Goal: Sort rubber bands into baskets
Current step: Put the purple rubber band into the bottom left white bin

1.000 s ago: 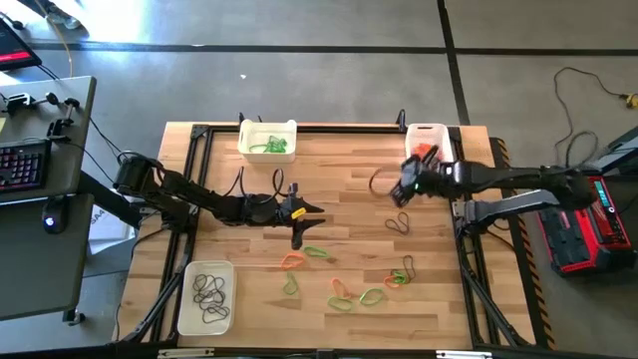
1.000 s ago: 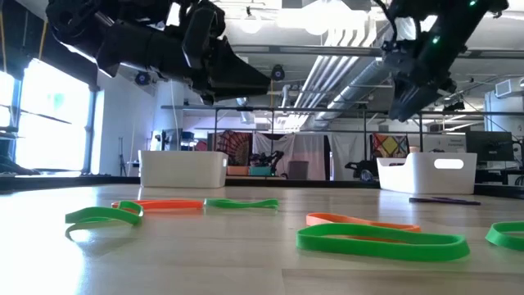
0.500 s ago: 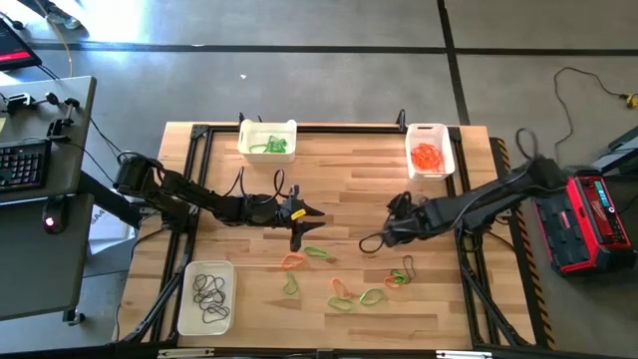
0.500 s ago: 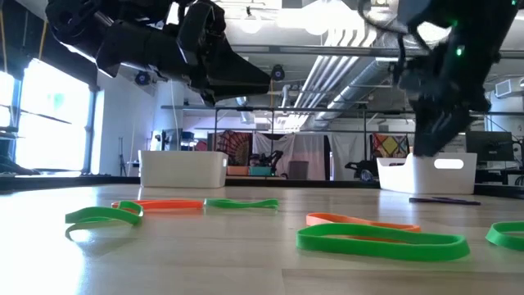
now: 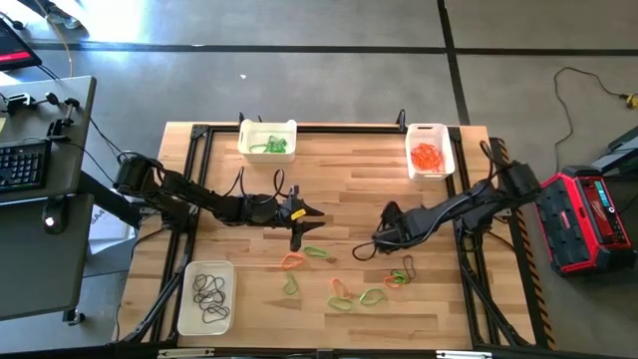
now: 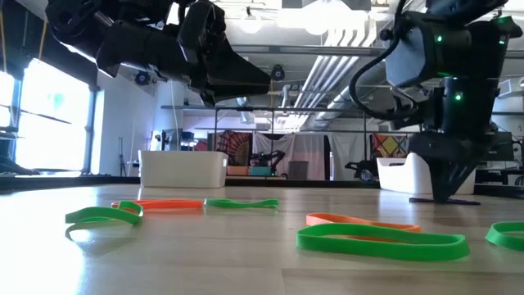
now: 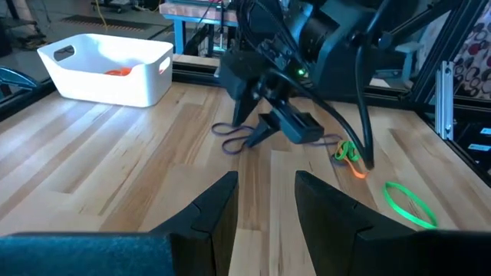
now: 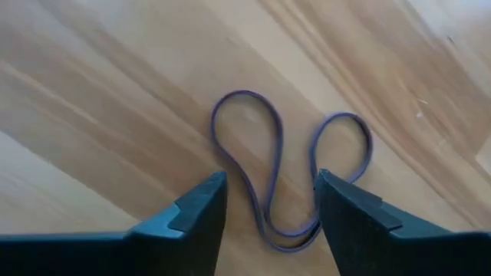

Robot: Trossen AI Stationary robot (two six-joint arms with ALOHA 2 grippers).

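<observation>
Lowered since earlier, right end effector (image 8: 268,211) straddles dark rubber band (image 8: 288,172), fingers apart.

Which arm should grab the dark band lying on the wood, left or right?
Right. The right hand is open directly over the dark rubber band, fingers either side of it. The left hand hangs open above the table's middle, farther from that band.

The high view looks straight down on the whole table (image 5: 329,179). The low view sits at tabletop level. Both wrist views share one dark rubber band (image 8: 288,180)
</observation>
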